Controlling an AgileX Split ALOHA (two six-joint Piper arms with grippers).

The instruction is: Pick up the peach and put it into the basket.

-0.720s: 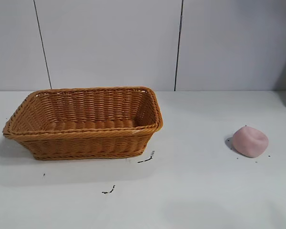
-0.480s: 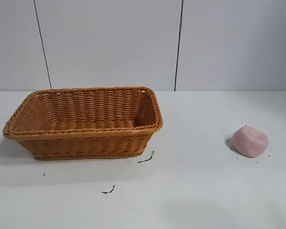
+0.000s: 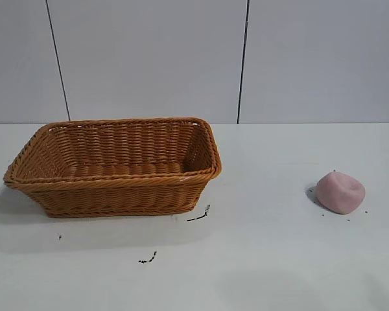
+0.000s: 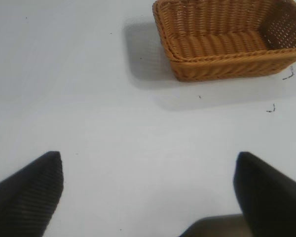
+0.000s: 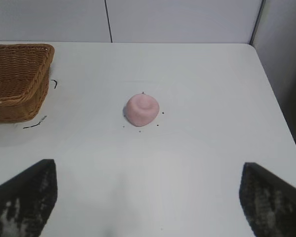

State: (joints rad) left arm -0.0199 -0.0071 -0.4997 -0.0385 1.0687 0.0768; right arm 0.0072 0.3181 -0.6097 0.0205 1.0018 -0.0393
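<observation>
**Peach on the table, both grippers spread and off it**

The peach (image 3: 340, 192) sits on the white table (image 3: 272, 259), dimple up in the right wrist view (image 5: 142, 109), with a few dark specks scattered around it. It lies well apart from the basket (image 3: 117, 165), which stands upright on the table with nothing visible inside.

The right gripper (image 5: 147, 197) is held above the table and aimed down and forward, so the peach lies ahead of it, roughly centred between its two dark fingertips (image 5: 25, 195). The fingers are spread wide, with nothing between them, and they are not touching the peach. A corner of the basket (image 5: 17, 79) shows off to one side, farther away than the peach.

The left gripper (image 4: 148, 190) also hangs over bare table, its fingers (image 4: 29, 190) spread wide and holding nothing. The basket (image 4: 227, 39) lies ahead of it and off to one side, well apart.

Thin dark scraps (image 3: 200, 215) lie on the table just beside the basket's near corner.
</observation>
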